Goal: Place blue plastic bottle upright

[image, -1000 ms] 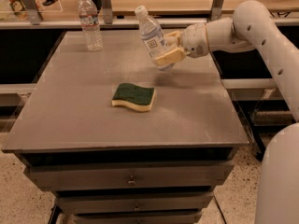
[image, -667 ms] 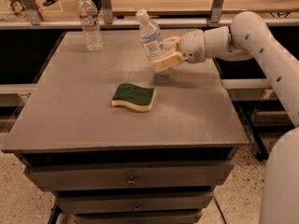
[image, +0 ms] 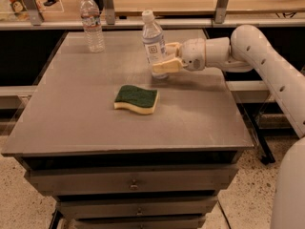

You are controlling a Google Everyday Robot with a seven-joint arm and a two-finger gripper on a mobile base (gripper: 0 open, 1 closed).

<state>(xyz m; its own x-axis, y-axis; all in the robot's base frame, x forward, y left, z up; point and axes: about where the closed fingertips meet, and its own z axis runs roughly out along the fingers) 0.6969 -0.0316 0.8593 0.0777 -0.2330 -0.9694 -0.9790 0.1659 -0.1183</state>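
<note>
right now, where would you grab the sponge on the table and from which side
Across its narrow middle, coming straight down from above. The sponge lies flat on the table, green scouring side up, with nothing touching it, so both long edges are free, I think. The gripper is farther back, shut on the blue plastic bottle.

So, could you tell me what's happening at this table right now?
The robot's single arm reaches in from the right of the view, and its gripper is shut on the blue plastic bottle, clasping its lower body. The bottle is nearly upright, cap up, toward the back of the table; whether its base rests on the surface is unclear. A green-topped sponge lies mid-table and a clear water bottle stands back left.
</note>
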